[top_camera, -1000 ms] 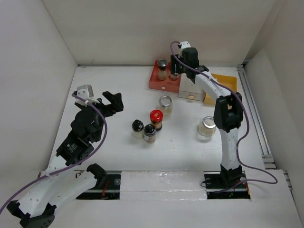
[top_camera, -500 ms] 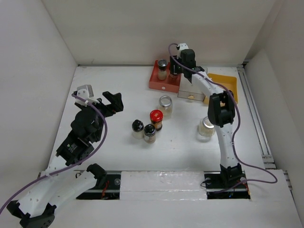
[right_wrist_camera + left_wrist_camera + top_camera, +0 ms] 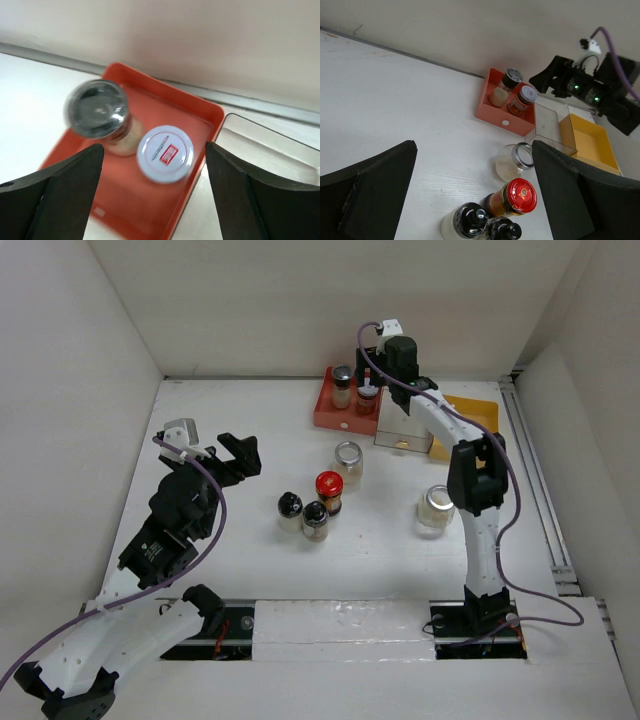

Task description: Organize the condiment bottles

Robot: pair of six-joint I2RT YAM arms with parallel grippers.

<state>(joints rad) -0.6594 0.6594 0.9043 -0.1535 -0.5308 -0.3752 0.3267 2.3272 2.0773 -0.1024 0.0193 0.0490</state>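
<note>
Two condiment bottles stand in the red tray (image 3: 335, 418): a grey-lidded shaker (image 3: 97, 112) and a white-lidded jar (image 3: 165, 153). My right gripper (image 3: 154, 150) hangs open above the white-lidded jar (image 3: 367, 397), its fingers well apart from the lid. On the table stand a clear silver-rimmed jar (image 3: 348, 460), a red-lidded bottle (image 3: 329, 490), two black-domed shakers (image 3: 290, 508) (image 3: 315, 519) and a pale-lidded jar (image 3: 436, 506). My left gripper (image 3: 238, 452) is open and empty at the left, away from them; its view shows the red-lidded bottle (image 3: 516, 196) low between its fingers.
A clear tray (image 3: 403, 432) sits right of the red one, with a yellow tray (image 3: 478, 418) beyond it. White walls close in the back and both sides. The right arm (image 3: 470, 480) reaches over the table's right half.
My right gripper has opened and let go of the white-lidded jar, which now stands in the red tray, and has drawn up slightly. The left arm has not moved.
</note>
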